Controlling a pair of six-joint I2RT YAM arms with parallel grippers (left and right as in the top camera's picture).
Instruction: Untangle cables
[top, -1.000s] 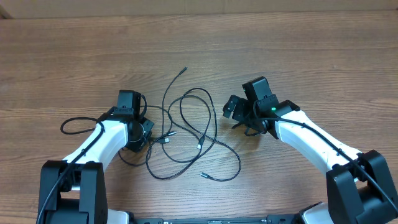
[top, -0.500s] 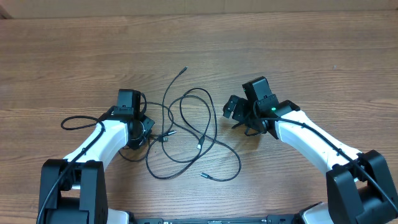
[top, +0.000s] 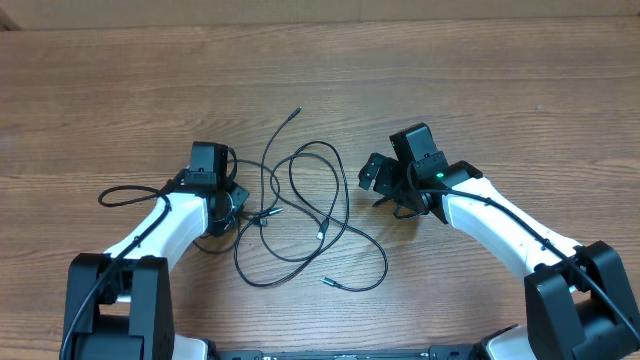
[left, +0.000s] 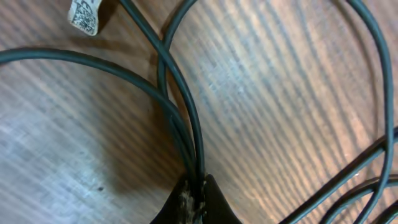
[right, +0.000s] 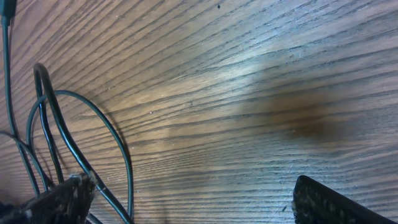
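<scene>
Thin black flexible cables (top: 300, 215), nearer front edge: left gripper (left: 198, 198) pinches several together (right gripper (right: 189, 183) splayed, empty); pulling may tighten tangle.

black cables (left: 185, 93), brown wood-grain table (top: 480, 70)

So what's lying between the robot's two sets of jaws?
In the overhead view, the cables loop across that stretch of table; the left jaws pinch some strands.
</scene>
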